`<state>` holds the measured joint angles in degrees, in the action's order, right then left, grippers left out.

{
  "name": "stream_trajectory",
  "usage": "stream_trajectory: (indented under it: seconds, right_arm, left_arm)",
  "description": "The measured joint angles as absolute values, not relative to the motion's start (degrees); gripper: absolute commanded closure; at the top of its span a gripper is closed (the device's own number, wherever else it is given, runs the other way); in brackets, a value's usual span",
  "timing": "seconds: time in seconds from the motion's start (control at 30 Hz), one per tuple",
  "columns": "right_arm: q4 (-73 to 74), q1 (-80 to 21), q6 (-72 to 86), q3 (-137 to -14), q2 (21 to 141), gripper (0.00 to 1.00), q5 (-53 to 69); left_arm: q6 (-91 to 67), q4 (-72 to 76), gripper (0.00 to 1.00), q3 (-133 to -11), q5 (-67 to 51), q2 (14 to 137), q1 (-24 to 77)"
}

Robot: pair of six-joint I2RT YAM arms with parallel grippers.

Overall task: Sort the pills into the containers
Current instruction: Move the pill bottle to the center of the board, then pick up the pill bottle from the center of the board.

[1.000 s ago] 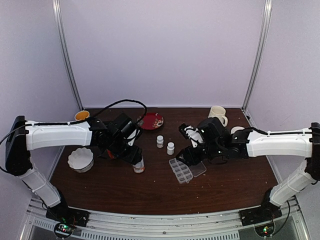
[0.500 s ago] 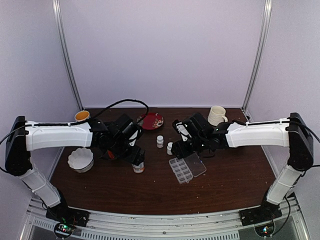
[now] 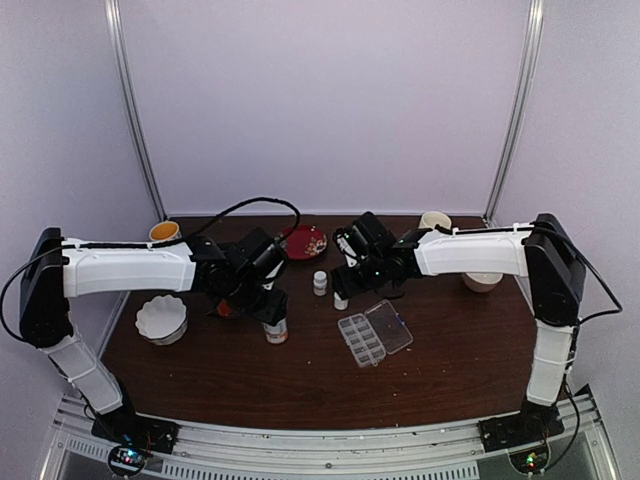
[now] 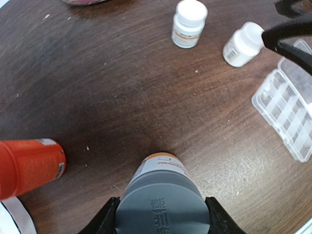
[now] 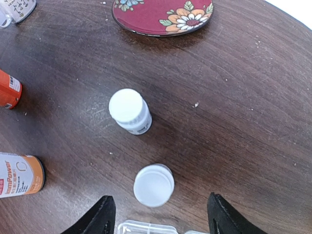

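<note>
**Clerk:** Top view, first item?

**Checker:** Organizer box [image 3: 364, 342], clear, flat on the tabletop [image 3: 450, 370], just right of centre. Its long axis runs from 11 to 5 o'clock. The lid [image 3: 391, 326] lies open on the 2 o'clock side. The cells are too small to show any contents.

**Clerk:** Grippers, same view?

**Checker:** The left gripper [image 3: 272, 320] is at the box's 9 o'clock, down on the grey-capped bottle [image 3: 278, 335]. The right gripper [image 3: 343, 285] is at the box's 11 o'clock, over the near white bottle [image 3: 341, 298]. The far white bottle [image 3: 320, 283] stands just beside it. The red plate [image 3: 303, 242] is at the box's 11 o'clock, toward the back.

**Clerk:** Left wrist view?

**Checker:** The grey cap fills 6 o'clock. The fingers [image 4: 108, 220] press on either side of it, so the left gripper is clamped on that bottle. The organizer box is at 3 o'clock, cut by the frame edge, long axis again 11 to 5. The orange bottle [image 4: 29, 165] stands upright at 8 o'clock, apart from the grey-capped bottle.

**Clerk:** Right wrist view?

**Checker:** The fingers [image 5: 100, 217] are spread wide apart. The near white bottle stands upright between them at 6 o'clock and touches neither. A sliver of the organizer box rim shows at the bottom edge; its axis cannot be told here. The far white bottle stands upright at 10 o'clock of centre, and the red plate is at 12.
</note>
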<state>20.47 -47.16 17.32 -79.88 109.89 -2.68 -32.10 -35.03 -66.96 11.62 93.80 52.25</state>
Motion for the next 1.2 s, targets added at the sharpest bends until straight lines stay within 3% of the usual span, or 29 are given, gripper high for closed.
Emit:
stream_trajectory:
  seconds: [0.33, 0.63, 0.83, 1.1, 1.2]
  right_arm:
    - [22.2, -47.2, 17.3, -83.2, 114.4, 0.40, -2.8]
    - [22.8, -47.2, 17.1, -85.6, 117.0, 0.57, -2.8]
    - [23.1, -47.2, 17.0, -86.0, 117.4, 0.73, -2.5]
    - [22.4, -47.2, 16.9, -84.2, 115.3, 0.79, -2.4]
    - [22.0, -47.2, 16.8, -81.3, 111.1, 0.82, -2.0]
  left_arm:
    - [-32.9, -37.4, 0.59, -66.9, 14.4, 93.4, 50.9]
    - [-32.9, -37.2, 0.57, -62.4, 15.5, 89.2, 45.3]
    - [-33.0, -36.9, 0.26, -61.8, 15.7, 88.9, 44.8]
    - [-32.8, -37.3, 0.19, -59.6, 15.0, 84.6, 44.7]
    - [-32.3, -37.3, 0.12, -59.6, 14.5, 82.0, 45.0]
